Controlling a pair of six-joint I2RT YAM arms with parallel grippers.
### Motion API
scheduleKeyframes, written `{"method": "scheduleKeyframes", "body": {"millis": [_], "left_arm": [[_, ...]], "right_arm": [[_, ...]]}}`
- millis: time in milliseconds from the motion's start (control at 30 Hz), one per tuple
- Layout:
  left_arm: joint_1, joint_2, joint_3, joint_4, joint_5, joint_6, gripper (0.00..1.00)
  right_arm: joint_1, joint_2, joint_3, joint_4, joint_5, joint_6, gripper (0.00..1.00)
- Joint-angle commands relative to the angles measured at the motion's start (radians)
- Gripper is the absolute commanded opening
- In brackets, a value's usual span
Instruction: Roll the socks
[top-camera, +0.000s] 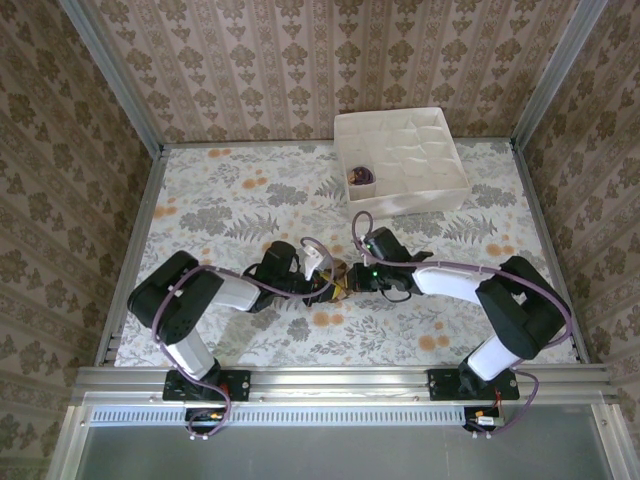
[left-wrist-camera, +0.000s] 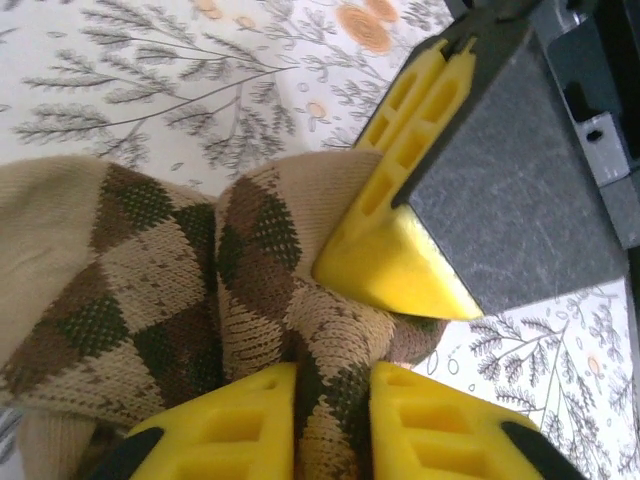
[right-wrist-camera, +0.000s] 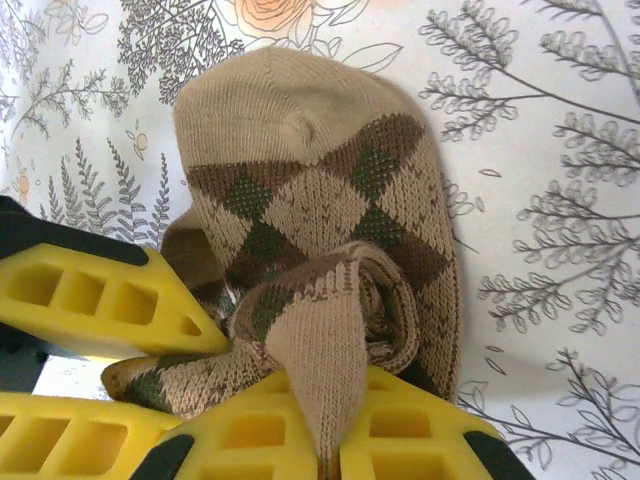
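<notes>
Well, you have the table (top-camera: 200, 200) with its flowered cloth under everything. Your left arm (top-camera: 190, 295) and your right arm (top-camera: 500, 295) lie low over it, and they meet tip to tip a little toward 6 o'clock from the middle. The white divider box (top-camera: 415, 201) stands at 1 o'clock, at the far edge, well apart from the arms. The argyle sock (right-wrist-camera: 300, 150) lies bunched on the cloth between the two grippers. In the right wrist view its plain tan end points to 12 o'clock and one part is curled into a loose roll. The right gripper (right-wrist-camera: 330, 395) is pressed together on a tan strip of this sock. The left gripper (left-wrist-camera: 332, 375) has a fold of the same sock between its fingers; they stand only a little apart, and the fabric touches both. The purple sock (top-camera: 359, 175) sits as a small dark bundle in a cell at 8 o'clock of the box.
</notes>
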Motion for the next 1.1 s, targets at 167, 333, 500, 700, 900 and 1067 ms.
{"method": "scheduleKeyframes", "body": {"millis": [167, 333, 500, 700, 900, 1067], "left_arm": [[-0.029, -0.269, -0.021, -0.288, -0.184, 0.245, 0.40], [-0.079, -0.451, -0.044, -0.355, -0.284, 0.452, 0.46], [-0.262, -0.530, -0.069, -0.381, -0.545, 0.746, 0.50], [-0.379, -0.416, -0.037, -0.367, -0.771, 0.919, 0.50], [-0.386, -0.287, -0.013, -0.266, -0.806, 0.941, 0.53], [-0.386, -0.229, -0.008, -0.206, -0.814, 0.942, 0.55]], "right_arm": [[0.017, 0.065, 0.073, -0.200, 0.074, -0.011, 0.01], [0.017, 0.080, 0.095, -0.210, 0.067, -0.009, 0.01], [0.017, 0.086, 0.118, -0.234, 0.057, -0.018, 0.01], [0.017, 0.098, 0.147, -0.270, 0.042, -0.020, 0.01], [0.017, 0.099, 0.159, -0.292, 0.036, -0.018, 0.01], [0.014, 0.100, 0.164, -0.307, 0.026, -0.018, 0.01]]}}
